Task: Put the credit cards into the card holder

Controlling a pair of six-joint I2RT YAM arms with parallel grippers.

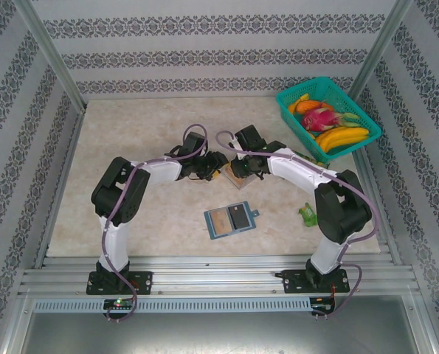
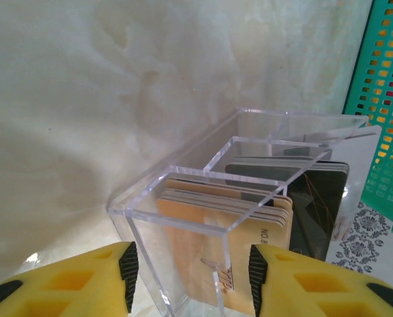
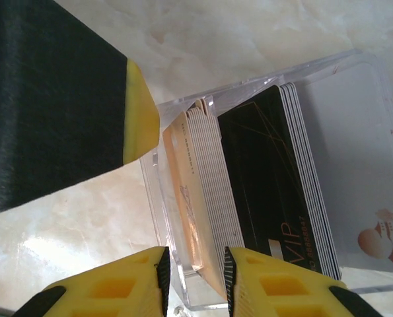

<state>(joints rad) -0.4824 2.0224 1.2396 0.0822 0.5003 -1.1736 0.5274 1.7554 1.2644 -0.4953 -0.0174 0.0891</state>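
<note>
Left wrist view: the left gripper [image 2: 189, 274] straddles the clear tray's [image 2: 295, 115] near end, the right gripper [image 3: 193, 281] brackets the upright credit cards' [image 3: 209, 198] tan edge, neither grip can be confirmed, and the card holder [image 1: 231, 220] lies open, well apart, on the table [image 1: 153, 221] with room around it

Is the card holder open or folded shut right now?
Open. The card holder lies spread flat on the table, tan and dark rectangles showing on its inner face.

One clear tray [image 2: 146, 257] holds two stacks of credit cards [image 3: 269, 178], too tightly packed to count. Elsewhere are one card holder [image 1: 230, 219], one teal basket [image 1: 304, 86] and one green packet [image 1: 308, 214].
</note>
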